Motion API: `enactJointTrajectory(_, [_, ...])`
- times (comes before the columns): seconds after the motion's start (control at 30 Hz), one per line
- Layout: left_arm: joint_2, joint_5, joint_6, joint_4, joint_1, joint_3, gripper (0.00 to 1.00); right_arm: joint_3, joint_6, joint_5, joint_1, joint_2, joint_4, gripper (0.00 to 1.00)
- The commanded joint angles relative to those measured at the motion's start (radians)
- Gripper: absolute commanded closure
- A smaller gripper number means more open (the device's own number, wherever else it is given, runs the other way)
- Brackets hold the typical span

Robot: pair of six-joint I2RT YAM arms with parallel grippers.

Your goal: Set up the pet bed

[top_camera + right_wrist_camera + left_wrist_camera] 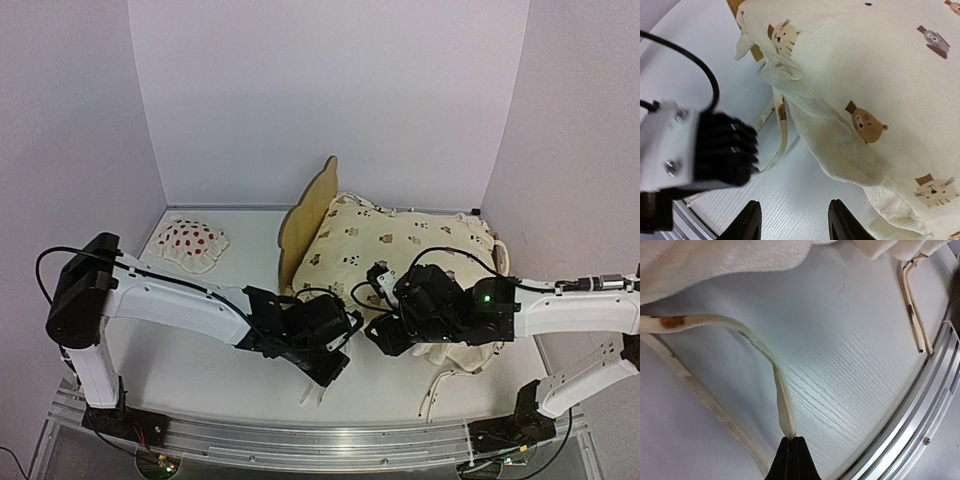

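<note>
White table (230,385), white walls (330,90): the pet bed (300,240) stands toward the back. Only its wooden headboard (318,190) shows; the rest is buried under a cream cover (410,245) printed with little animals. Left of the bed, well apart from it, lies a strawberry pillow (188,245).

Both my arms work the bed's near side. My left pincer (792,462) is clenched on the end of a cream tie (783,405), one of the cover's strings. The tie runs up from my fingertips and curves off toward the cloth. My right pincer (797,222) is released, jaws apart and grasping nothing. It hovers just off the bed's near edge, where the cover's crinkled hem spills over.

The next move, as I judge it, turns on one relation. The bed lies beyond my left pincer, away and a little to the right. Its long axis runs from the headboard at its left end off to the right. My left pincer is nearer the headboard end and my right is nearer the bed's middle. A pull on the tie straight back toward me would likely drag the cover off the bed's long near side rather than along it. To seat the cover, the tie probably has to travel toward the headboard corner. I cannot tell whether the cover's far corners are seated.
</note>
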Motion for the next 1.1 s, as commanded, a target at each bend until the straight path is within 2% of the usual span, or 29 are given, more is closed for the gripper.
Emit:
enactJointTrajectory(0.0, [0.114, 0.088, -0.002, 0.055, -0.037, 0.072, 1.00, -0.025, 0.030, 0.052, -0.003, -0.030, -0.024, 0.53])
enactJointTrajectory(0.1, [0.161, 0.083, -0.009, 0.040, -0.045, 0.094, 0.94, -0.028, 0.036, 0.038, -0.004, -0.024, -0.024, 0.53])
enactJointTrajectory(0.27, [0.151, 0.071, -0.020, 0.001, -0.048, 0.091, 0.63, -0.032, 0.055, 0.016, -0.004, -0.009, -0.025, 0.54])
enactJointTrajectory(0.33, [0.123, 0.068, -0.022, -0.017, -0.052, 0.084, 0.55, -0.042, 0.067, 0.011, -0.004, -0.004, -0.025, 0.54])
enactJointTrajectory(0.73, [-0.019, -0.088, -0.061, -0.210, -0.052, 0.038, 0.54, -0.054, 0.109, -0.041, -0.004, 0.044, -0.026, 0.55])
enactJointTrajectory(1.07, [-0.003, -0.125, -0.074, -0.209, -0.052, -0.019, 0.55, -0.023, 0.108, -0.112, -0.004, 0.112, -0.026, 0.56])
